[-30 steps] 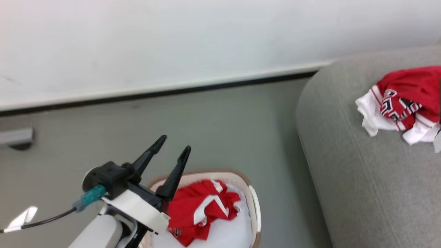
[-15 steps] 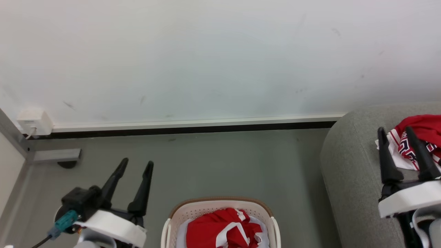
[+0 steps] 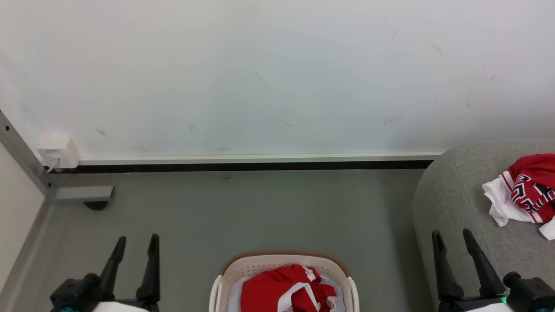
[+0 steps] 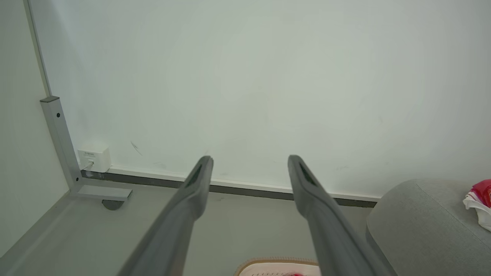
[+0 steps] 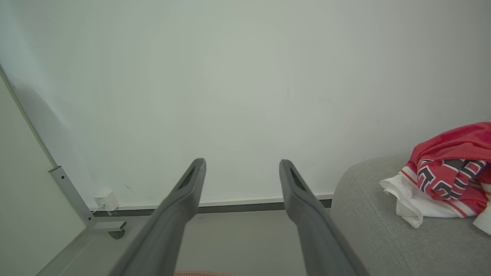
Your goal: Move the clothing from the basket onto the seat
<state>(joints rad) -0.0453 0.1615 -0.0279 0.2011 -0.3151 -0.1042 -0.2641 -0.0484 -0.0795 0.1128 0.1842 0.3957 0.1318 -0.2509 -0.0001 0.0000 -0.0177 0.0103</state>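
**Two garments: one on the seat, one in the basket**

Nearest the robot: left gripper (image 3: 137,239) and right gripper (image 3: 452,235) sit low on either side of the basket. Both have their fingers spread and nothing between them.

Between them, on the floor (image 3: 260,208), is the basket (image 3: 284,254). A red garment (image 3: 277,291) with a white stripe lies crumpled on the white liner (image 3: 231,299). The lower part of the basket is cut off from sight, so there may be more cloth underneath; I cannot tell.

Further off, to the right: the seat (image 3: 459,203). The lettered garment (image 3: 531,190) lies bunched on top of it, white hem toward the rounded edge, well apart from both grippers.

Farthest: skirting, socket box (image 3: 58,151), bare wall (image 3: 277,78).

Handling, by judgement: the cloth looks light, limp and probably slick. It will sag and trail once lifted, and will not hold its shape.
- Best hold is the raised fold at the top of the heap, beside the white stripe.
- Pinch deep enough to gather several layers.
- Stay off the liner, which could come up with the cloth.
- Lift high so the trailing end clears the brown rim.
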